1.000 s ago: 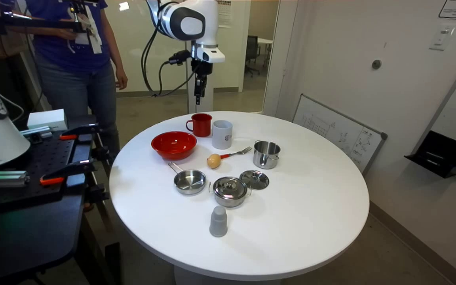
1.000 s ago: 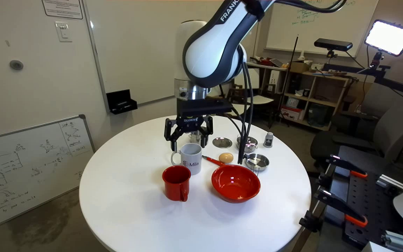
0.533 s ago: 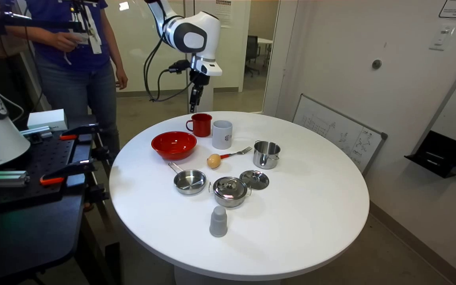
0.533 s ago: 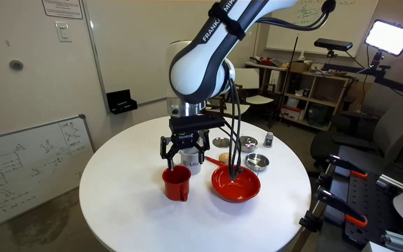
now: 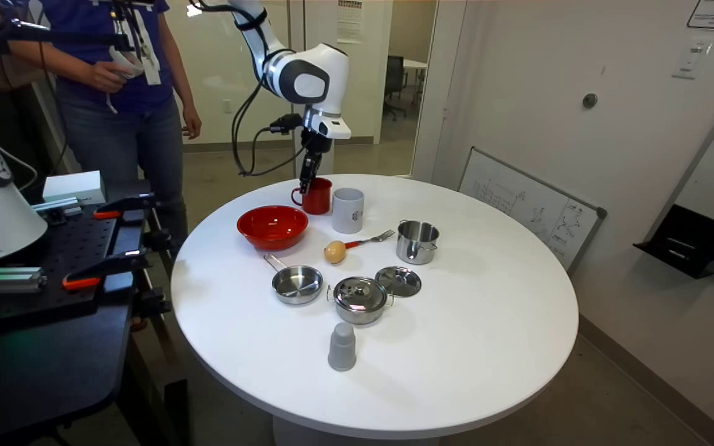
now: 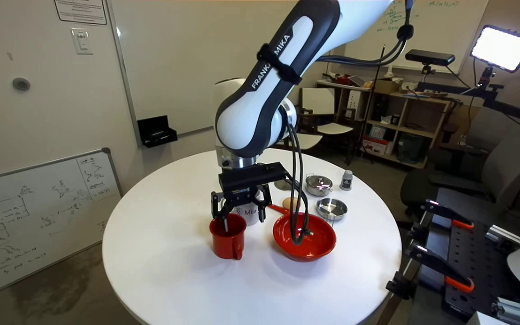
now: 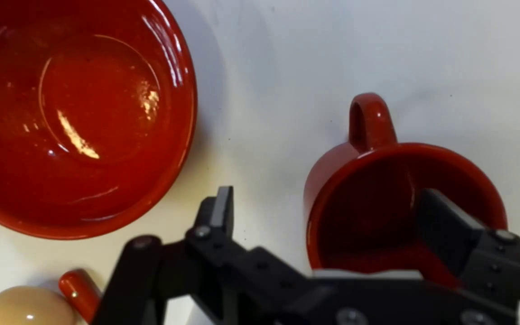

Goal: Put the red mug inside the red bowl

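The red mug [image 5: 320,199] stands upright on the white table, its handle [image 7: 375,119] pointing up in the wrist view. The red bowl [image 5: 273,230] stands beside it with a gap between; the wrist view shows its inside [image 7: 97,95]. My gripper [image 6: 244,225] is open, just above the mug. In the wrist view the gripper [image 7: 327,195] straddles the near wall: one of its fingers [image 7: 449,230] is in or over the mug's opening, the other outside between mug and bowl. Neither finger visibly presses the wall; exact depth is hard to tell.
A grey-white cup [image 5: 348,217] stands close beside the mug. An egg [image 5: 334,252] and a red-handled fork [image 5: 375,238] lie near the bowl. A steel pot [image 5: 418,243], pan [image 5: 297,288], lidded pot [image 5: 360,303], lid [image 5: 401,282] and grey bottle [image 5: 342,350] also stand around. Arm cables [image 6: 297,225] hang over the bowl.
My open gripper has come down and towards the red mug, tilting a little; one fingertip has gone from above the rim to inside its opening. The mug and bowl have not moved.
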Robot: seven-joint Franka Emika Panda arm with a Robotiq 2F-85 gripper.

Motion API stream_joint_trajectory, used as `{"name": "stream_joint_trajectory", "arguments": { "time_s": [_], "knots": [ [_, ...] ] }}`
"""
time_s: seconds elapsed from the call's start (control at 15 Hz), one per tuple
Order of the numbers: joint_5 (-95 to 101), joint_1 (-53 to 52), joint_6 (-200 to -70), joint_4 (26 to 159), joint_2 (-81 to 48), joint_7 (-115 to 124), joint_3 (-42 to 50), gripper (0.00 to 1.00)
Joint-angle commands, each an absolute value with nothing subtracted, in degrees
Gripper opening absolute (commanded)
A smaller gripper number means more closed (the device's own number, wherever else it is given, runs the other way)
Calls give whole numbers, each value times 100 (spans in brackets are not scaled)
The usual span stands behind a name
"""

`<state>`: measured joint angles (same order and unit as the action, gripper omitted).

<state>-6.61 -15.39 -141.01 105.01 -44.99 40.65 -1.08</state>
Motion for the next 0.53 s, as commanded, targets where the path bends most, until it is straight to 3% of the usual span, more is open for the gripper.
{"name": "stream_joint_trajectory", "arguments": {
  "time_s": [0.0, 0.07, 0.47],
  "knots": [
    [-617, -1690, -14006, 10123, -4818, 4319, 134, 88],
    [-621, -1690, -13994, 10076, -4855, 4338, 148, 72],
    [-682, -1648, -14039, 9964, -4924, 4335, 163, 28]
  ]
}}
